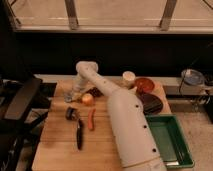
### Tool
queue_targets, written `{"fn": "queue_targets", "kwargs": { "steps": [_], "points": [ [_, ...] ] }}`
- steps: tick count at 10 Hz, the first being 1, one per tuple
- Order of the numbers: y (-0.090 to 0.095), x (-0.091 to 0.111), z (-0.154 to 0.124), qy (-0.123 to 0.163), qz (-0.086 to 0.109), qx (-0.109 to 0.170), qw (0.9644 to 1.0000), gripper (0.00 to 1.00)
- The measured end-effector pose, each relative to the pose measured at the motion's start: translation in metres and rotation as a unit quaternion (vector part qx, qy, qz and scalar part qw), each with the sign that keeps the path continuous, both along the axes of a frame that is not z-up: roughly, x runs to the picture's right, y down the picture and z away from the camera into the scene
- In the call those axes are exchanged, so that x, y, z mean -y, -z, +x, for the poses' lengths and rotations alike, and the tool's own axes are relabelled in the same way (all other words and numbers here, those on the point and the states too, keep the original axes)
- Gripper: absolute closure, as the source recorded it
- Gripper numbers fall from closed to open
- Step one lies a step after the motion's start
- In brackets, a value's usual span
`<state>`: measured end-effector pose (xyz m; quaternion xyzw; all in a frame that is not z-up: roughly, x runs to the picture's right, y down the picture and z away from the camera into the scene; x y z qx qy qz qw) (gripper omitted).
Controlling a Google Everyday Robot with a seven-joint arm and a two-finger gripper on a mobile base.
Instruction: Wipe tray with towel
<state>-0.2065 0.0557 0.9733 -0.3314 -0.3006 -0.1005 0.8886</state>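
Note:
The green tray [172, 142] sits at the table's front right, beside my white arm. My gripper [75, 94] is at the far left of the wooden table [55, 145], well away from the tray. It hangs low over a pale grey crumpled thing [68, 96] that may be the towel. I cannot tell whether it touches it.
An orange round fruit [88, 99] lies just right of the gripper. A black tool [79, 134], a small black object [71, 113] and a red-orange stick [91, 119] lie in front. A cup [129, 78], red bowl [144, 85] and dark plate [151, 104] stand at the back right. A black chair [20, 107] is at the left.

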Motion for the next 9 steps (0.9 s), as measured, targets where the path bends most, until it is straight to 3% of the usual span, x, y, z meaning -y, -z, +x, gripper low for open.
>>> {"fn": "queue_targets", "kwargs": {
  "steps": [2, 4, 8, 9],
  "points": [
    [0.010, 0.002, 0.008, 0.006, 0.015, -0.003, 0.9999, 1.00],
    [0.041, 0.017, 0.026, 0.005, 0.035, -0.005, 0.9994, 1.00],
    [0.140, 0.054, 0.069, 0.012, 0.068, -0.022, 0.9974, 1.00],
    [0.176, 0.060, 0.089, 0.016, 0.074, -0.034, 0.9965, 1.00]
  ]
}}
